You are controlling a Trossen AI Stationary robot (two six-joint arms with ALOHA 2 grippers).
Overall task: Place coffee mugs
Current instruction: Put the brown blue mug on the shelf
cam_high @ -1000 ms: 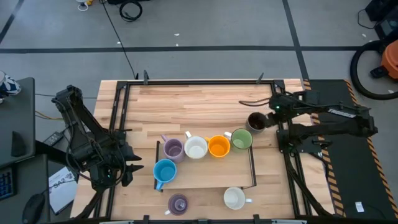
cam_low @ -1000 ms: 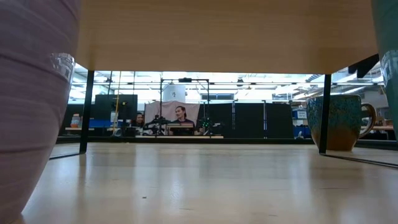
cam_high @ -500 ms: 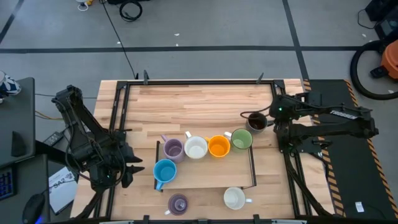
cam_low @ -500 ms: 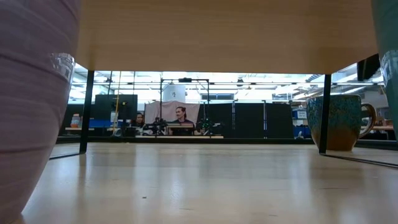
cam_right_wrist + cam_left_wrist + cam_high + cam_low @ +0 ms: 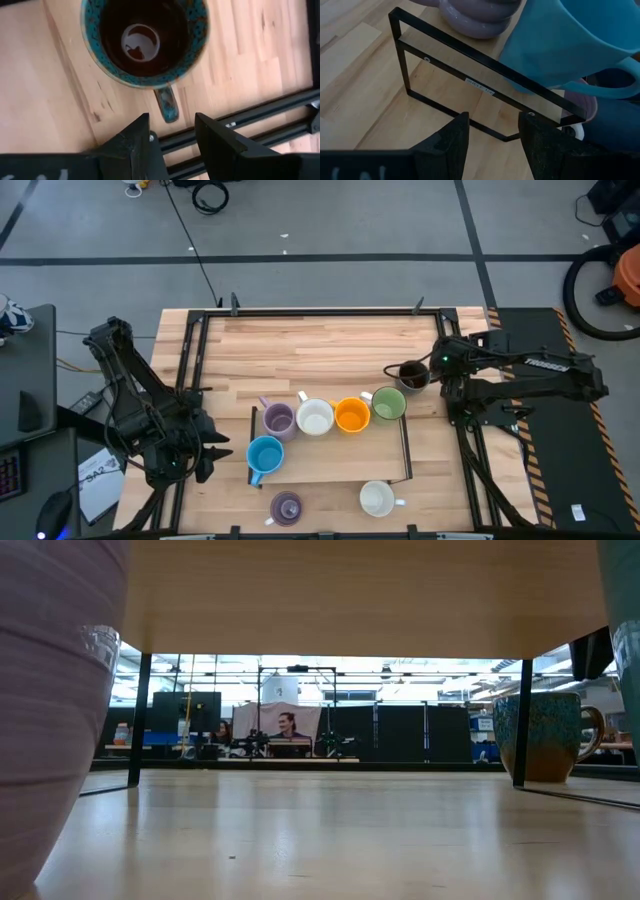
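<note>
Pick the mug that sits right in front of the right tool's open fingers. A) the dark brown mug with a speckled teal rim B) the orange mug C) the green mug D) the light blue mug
A: the right wrist view shows the right tool open and empty, with the dark brown mug just ahead, its handle pointing at the gap.

Eight mugs stood upright on the wood. Four formed a close row: a lavender mug (image 5: 278,419), a white mug (image 5: 315,418), an orange mug (image 5: 352,416) and a green mug (image 5: 388,404), rims touching or nearly so. A dark mug (image 5: 412,374) with a speckled teal rim and brown inside stood just beyond the green one, its handle pointing away from the row. A light blue mug (image 5: 265,454) stood nearer the front, below the lavender one. At the front edge, well apart, stood a second lavender mug (image 5: 287,507) and a second white mug (image 5: 377,498).
</note>
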